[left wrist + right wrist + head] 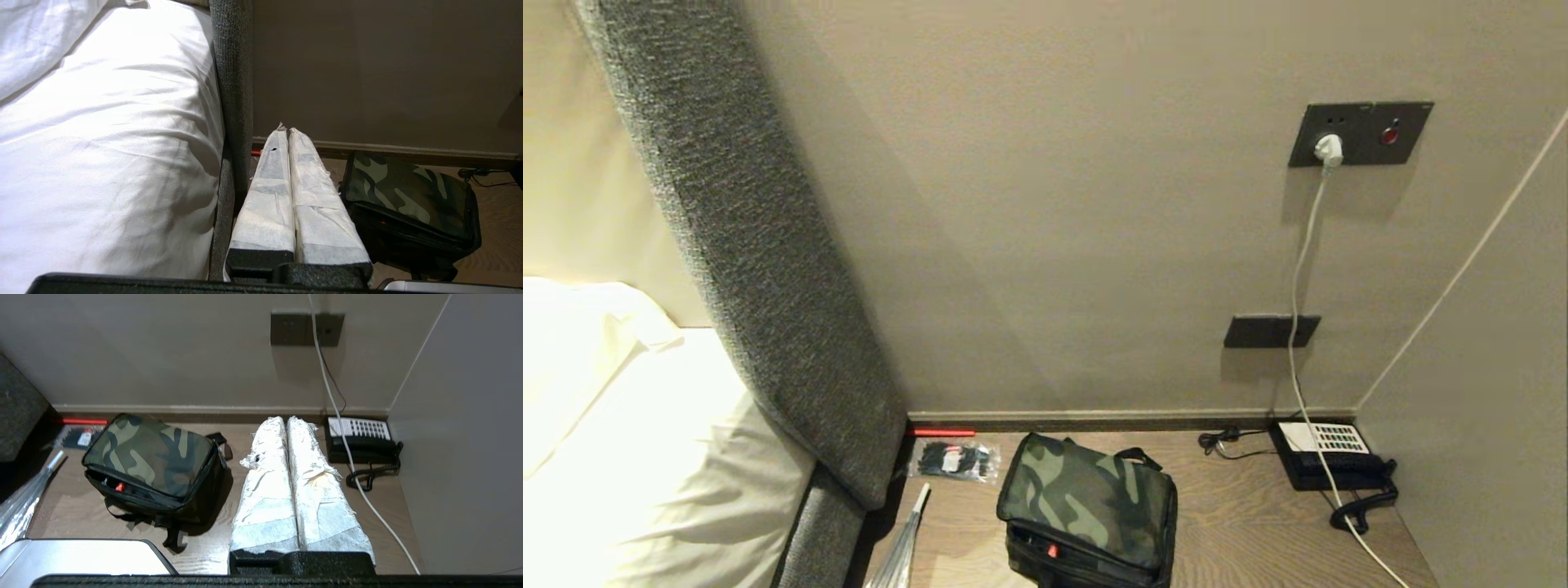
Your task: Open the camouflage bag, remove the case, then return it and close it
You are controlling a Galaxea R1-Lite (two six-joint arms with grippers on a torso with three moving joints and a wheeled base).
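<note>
The bag (1086, 510) sits on the wooden table (1241, 523) near the wall, lid down, camo top facing up. Zip along its front edge shows a small red bit (119, 486) in the gap; can't tell if the lid is fully zipped. No case visible outside the bag.

Neither arm shows in the head view. Left gripper (288, 132) hangs w/ both white-wrapped fingers (269, 196) pressed together, nothing between them; it's beside the bed's grey padded edge (233, 81), bag just to its side and apart from it. Right gripper (286, 420) likewise has its wrapped fingers (265, 486) squeezed together, empty, above the table between bag and phone (359, 441), touching neither.

Left of the bag, a clear packet (953, 459) of black items lies near the wall, w/ a red strip (943, 431) at the skirting. A folded clear umbrella (903, 547) lies left of the bag. Phone at the right corner, handset on its cradle. White cable (1298, 310) runs from the wall socket (1360, 133) down across the phone. White bedding (629, 441) on the left.
</note>
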